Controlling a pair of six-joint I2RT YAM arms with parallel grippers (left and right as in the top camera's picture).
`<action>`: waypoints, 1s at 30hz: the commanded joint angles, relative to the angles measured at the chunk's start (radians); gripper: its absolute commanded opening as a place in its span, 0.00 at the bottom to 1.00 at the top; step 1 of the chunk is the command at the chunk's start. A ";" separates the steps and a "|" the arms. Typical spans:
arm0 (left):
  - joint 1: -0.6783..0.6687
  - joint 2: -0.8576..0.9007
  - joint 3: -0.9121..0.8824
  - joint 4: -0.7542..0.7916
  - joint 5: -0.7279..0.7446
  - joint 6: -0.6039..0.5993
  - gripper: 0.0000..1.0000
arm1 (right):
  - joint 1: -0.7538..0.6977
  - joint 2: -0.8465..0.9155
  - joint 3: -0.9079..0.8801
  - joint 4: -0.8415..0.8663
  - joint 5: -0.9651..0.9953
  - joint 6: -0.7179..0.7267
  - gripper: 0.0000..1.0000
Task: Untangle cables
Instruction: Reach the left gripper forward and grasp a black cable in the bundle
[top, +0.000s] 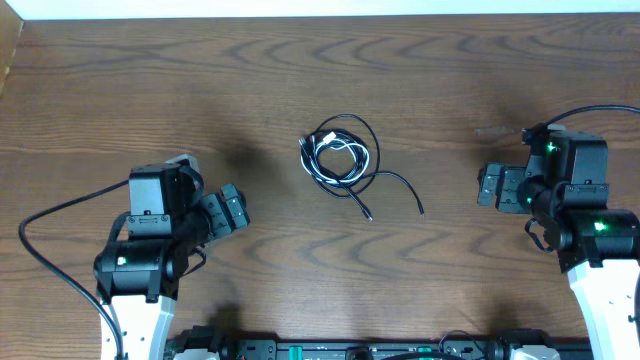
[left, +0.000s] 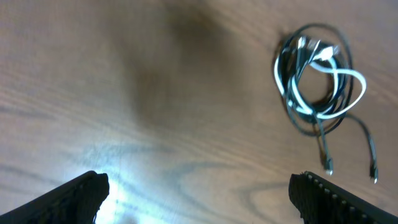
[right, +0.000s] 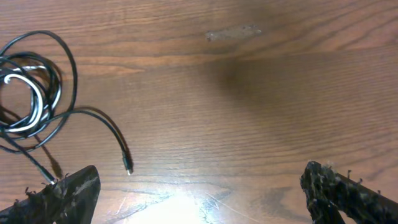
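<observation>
Roughly at the middle of the table, the two cables are seen tangled into one loose, roundish coil that lies flat on the wood. The outer loops are formed by the black cable, thin and dark. The white cable is wound in smaller loops inside them, and the two cross and touch at several places. Two black tails are let out of the coil, slanting toward the table's near edge and its right side. Each ends in a small plug resting on the table, the two plugs apart from one another.

The left gripper is held over the table's left half, well apart from the coil. Its jaws are spread wide and nothing is gripped. The right gripper is held over the table's right half, also well apart from the coil, jaws likewise wide and empty.
</observation>
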 joint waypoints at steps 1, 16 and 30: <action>0.005 -0.001 0.019 0.054 0.012 -0.020 0.98 | 0.009 -0.005 0.022 0.003 -0.056 0.018 0.99; 0.003 0.221 0.229 0.172 -0.062 -0.029 0.98 | 0.009 -0.005 0.022 0.018 -0.066 0.018 0.99; -0.189 0.532 0.303 0.143 -0.169 0.099 0.98 | 0.009 -0.005 0.022 0.025 -0.066 0.018 0.99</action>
